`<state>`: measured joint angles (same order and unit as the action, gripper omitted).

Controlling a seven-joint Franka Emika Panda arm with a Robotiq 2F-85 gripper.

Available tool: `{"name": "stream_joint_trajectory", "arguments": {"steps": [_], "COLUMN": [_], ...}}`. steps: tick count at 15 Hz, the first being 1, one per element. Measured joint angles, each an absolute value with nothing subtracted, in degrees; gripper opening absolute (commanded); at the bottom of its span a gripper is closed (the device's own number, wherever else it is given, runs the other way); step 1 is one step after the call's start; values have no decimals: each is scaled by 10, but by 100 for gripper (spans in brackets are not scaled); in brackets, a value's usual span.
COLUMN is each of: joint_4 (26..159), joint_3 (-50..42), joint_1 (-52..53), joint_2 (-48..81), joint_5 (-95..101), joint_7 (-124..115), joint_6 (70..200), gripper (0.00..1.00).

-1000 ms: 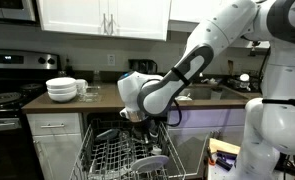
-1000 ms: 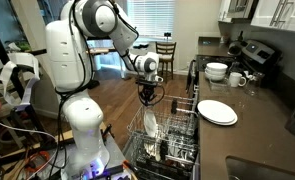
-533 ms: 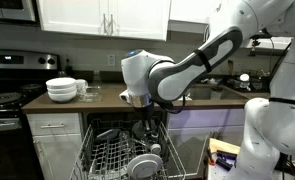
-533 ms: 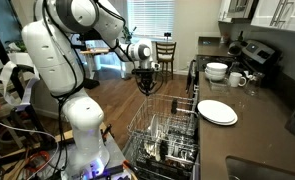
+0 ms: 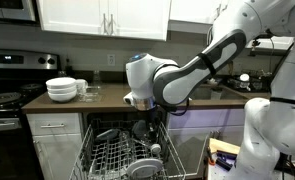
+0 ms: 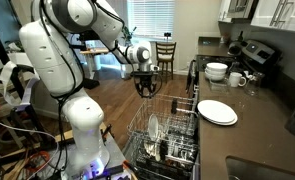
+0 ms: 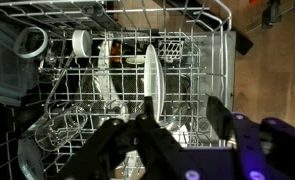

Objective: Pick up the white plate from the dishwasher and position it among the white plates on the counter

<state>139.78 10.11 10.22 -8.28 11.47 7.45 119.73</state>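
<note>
Arm (image 5: 202,65) bent over, wrist pointing down, gripper (image 6: 144,91) hanging above dishwasher rack (image 6: 175,128), centre-left of frame. Jaws spread, nothing btwn them. White plate (image 7: 154,75) stands on edge in rack, mid wrist view. Vs 1 s ago: gripper up out of rack, jaws no longer pressed together, plate left behind

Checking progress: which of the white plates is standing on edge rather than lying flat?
The white plate in the dishwasher rack, upright between the tines; the other white plates lie flat on the counter.
</note>
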Motion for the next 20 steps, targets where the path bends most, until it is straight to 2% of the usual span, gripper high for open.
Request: {"name": "stream_joint_trajectory", "arguments": {"steps": [2, 3, 14, 17, 19, 20], "joint_4": [1406, 1409, 1403, 1389, 1379, 1374], "joint_3": [95, 91, 62, 64, 67, 69], "joint_1": [102, 101, 82, 74, 69, 67], "joint_2": [-74, -67, 77, 116, 137, 146], "joint_5": [115, 115, 105, 86, 77, 72], "joint_7": [78, 82, 177, 205, 220, 226], "joint_6": [1217, 1230, 1387, 1404, 1407, 1408], "gripper": [99, 100, 100, 83, 87, 85]}}
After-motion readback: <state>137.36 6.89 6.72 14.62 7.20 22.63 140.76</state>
